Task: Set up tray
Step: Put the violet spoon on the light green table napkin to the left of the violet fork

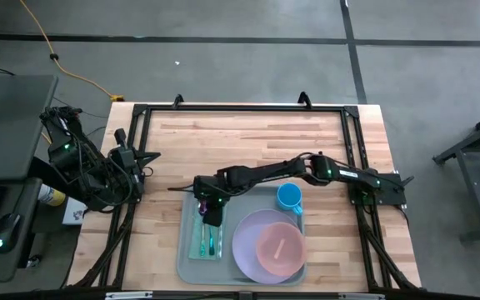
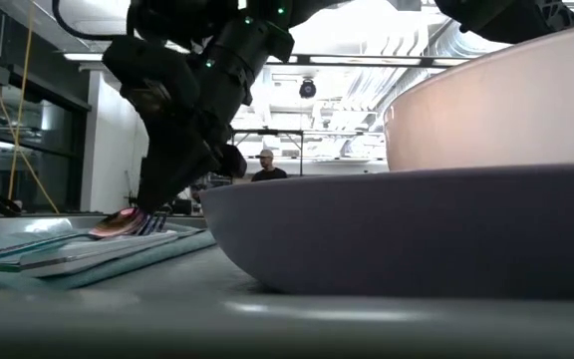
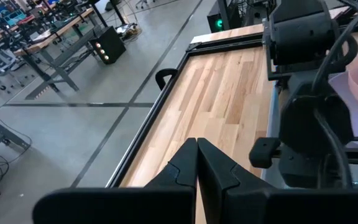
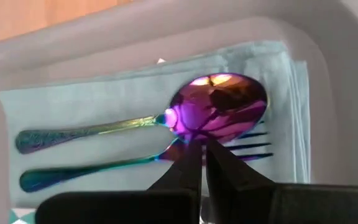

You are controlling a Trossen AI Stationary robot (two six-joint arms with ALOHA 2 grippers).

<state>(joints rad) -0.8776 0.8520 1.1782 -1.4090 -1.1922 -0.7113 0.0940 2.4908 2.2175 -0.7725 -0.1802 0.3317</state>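
- On the near edge of the surface (image 1: 323,142), the tray (image 1: 188,260) is lying, carrying a lavender plate (image 1: 248,250).
- Over the tray's left part, the right gripper (image 1: 212,218) is hovering above a spoon (image 4: 219,107), fingers closed, empty.
- At the left edge, the left gripper (image 1: 150,156) is waiting, fingers together.

Even overhead light fills the room; ceiling lamps (image 2: 367,25) glare white in the low view. The near plate (image 2: 417,229) is blurred, and the spoon (image 4: 219,102) carries bright reflections.

Both arms are matte black, jointed, with black cables routed alongside. Green indicator lights glow on the housings. Each pincer has two dark, tapered fingers.
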